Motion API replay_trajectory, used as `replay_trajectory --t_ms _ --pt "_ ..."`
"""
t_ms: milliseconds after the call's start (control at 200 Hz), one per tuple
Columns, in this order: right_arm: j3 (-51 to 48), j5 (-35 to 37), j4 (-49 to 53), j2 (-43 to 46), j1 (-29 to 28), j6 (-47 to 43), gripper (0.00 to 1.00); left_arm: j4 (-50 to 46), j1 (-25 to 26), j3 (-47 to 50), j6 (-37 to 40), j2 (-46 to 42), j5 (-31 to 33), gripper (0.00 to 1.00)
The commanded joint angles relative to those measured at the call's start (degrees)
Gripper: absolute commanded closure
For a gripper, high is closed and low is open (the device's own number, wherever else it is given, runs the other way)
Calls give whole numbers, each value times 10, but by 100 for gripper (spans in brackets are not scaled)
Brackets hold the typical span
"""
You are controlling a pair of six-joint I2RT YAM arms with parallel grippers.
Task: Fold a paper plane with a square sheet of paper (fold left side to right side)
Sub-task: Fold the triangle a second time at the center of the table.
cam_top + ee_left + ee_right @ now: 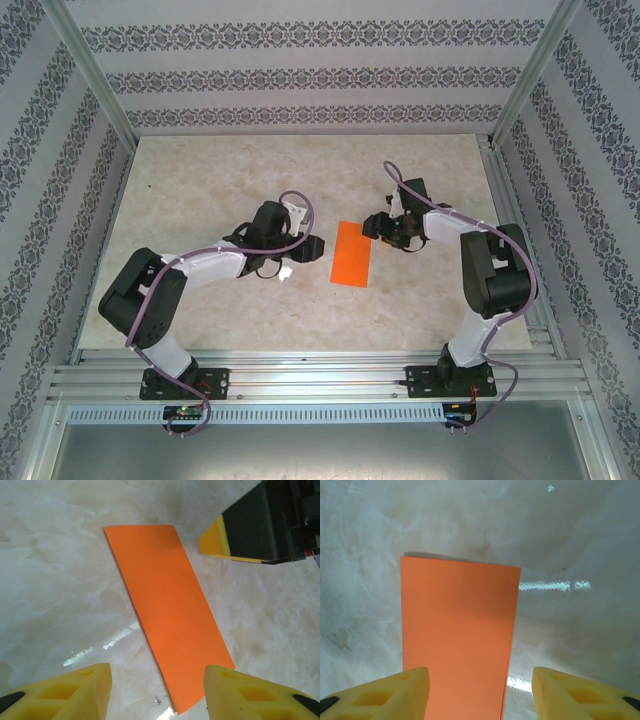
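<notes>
Two black-and-white robot arms, each ending in one two-finger gripper, face a single bright orange sheet of paper [352,254] lying flat on a pale marbled tabletop [200,180]. The paper sits near the middle of the table, slightly right of centre, between the two grippers. It shows as a narrow rectangle, clearly longer than it is wide, with its long sides running near to far and leaning a little to the right at the far end. Its surface is plain and unmarked, with crisp corners and straight edges.

The left gripper [312,247] hangs just to the left of the sheet's middle. In the left wrist view its two yellow fingers [85,690] stand apart, holding nothing, with the near corner of the paper lying between them.

The right gripper [378,228] hovers at the sheet's far right corner. In the right wrist view its two yellow fingertips [570,695] are likewise spread wide and empty above the paper. Patterned wall panels [300,75] enclose the table on three sides.
</notes>
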State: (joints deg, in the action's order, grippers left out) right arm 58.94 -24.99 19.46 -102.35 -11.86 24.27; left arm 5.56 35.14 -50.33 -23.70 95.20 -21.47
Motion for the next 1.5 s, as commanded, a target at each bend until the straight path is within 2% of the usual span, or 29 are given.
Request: replay_trajectory --t_ms 0,205,674,1099,1344,1499 --pt "11 -10 -13 -17 -2 -6 44 30 27 -24 -19 38 -33 51" --pt "29 -2 4 -33 -12 -12 44 11 56 -60 -19 92 -46 55" --pt "34 12 19 -51 -44 5 48 -61 56 -116 -6 150 -41 62" --pt "23 -21 -4 -30 -50 33 48 -100 56 -142 -5 181 -28 69" --pt "55 29 43 -24 -40 -6 45 -106 57 -144 -1 181 -24 71" --pt "71 64 53 -33 -40 -31 36 -107 56 -144 -2 181 -23 72"
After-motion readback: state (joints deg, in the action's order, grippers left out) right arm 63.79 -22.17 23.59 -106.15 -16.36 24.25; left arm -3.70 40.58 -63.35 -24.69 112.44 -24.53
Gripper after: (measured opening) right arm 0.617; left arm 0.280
